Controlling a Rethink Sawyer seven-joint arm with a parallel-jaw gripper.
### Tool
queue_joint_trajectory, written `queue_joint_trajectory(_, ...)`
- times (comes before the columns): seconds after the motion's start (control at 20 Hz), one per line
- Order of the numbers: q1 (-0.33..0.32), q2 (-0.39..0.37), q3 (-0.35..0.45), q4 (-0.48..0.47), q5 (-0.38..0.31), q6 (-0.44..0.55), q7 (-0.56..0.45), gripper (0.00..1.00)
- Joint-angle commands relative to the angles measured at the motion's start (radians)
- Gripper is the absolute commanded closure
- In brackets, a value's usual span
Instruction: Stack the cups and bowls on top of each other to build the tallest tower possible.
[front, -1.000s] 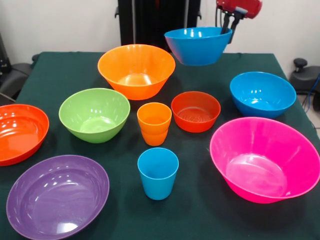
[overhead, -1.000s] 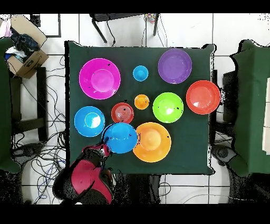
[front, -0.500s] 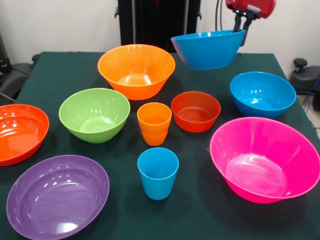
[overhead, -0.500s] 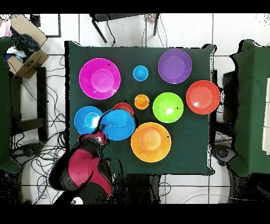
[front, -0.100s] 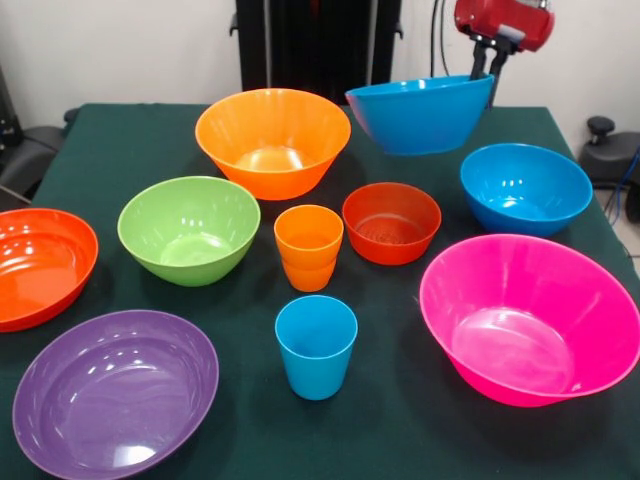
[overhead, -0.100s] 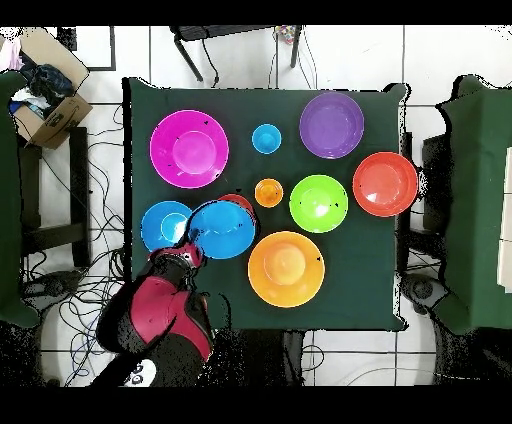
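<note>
Blue bowl (front, -0.100s: 420, 115): held tilted above the table (front, -0.100s: 130, 140), gripped at its rim.
Gripper (front, -0.100s: 482, 72): fingers clamped on that rim.
Orange bowl (front, -0.100s: 272, 140): seen just beside.

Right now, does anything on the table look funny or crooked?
Yes: one blue bowl is up in the air and tilted, held by its rim in the tool at the back of the table. In the overhead view it overlaps the small red bowl. Everything else sits upright; nothing has spilled.
</note>
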Motion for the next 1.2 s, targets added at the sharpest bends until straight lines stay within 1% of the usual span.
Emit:
queue_joint_trajectory(0.05, -0.011, 0.126, 0.087, -0.062, 0.004, -0.086, 0.13, 1.0)
queue_joint_trajectory(0.15, -0.014, 0.148, 0.094, -0.066, 0.011, -0.101, 0.134, 1.0)
queue_joint_trajectory(0.35, -0.037, 0.149, 0.11, -0.086, -0.001, -0.082, 0.12, 1.0)
queue_joint_trajectory(0.45, -0.065, 0.121, 0.132, -0.082, -0.025, -0.054, 0.115, 1.0)
queue_joint_trajectory(0.6, -0.093, 0.082, 0.148, -0.094, -0.048, 0.013, 0.084, 1.0)
queue_joint_trajectory(0.75, -0.132, 0.019, 0.184, -0.08, -0.081, 0.081, 0.059, 1.0)
queue_joint_trajectory(0.85, -0.167, -0.03, 0.221, -0.08, -0.103, 0.157, 0.029, 1.0)
queue_joint_trajectory(0.95, -0.2, -0.062, 0.262, -0.078, -0.114, 0.209, 0.015, 1.0)
queue_joint_trajectory(1.05, -0.217, -0.065, 0.281, -0.077, -0.104, 0.217, 0.033, 1.0)
queue_joint_trajectory(1.2, -0.208, -0.038, 0.279, -0.088, -0.096, 0.198, 0.048, 1.0)
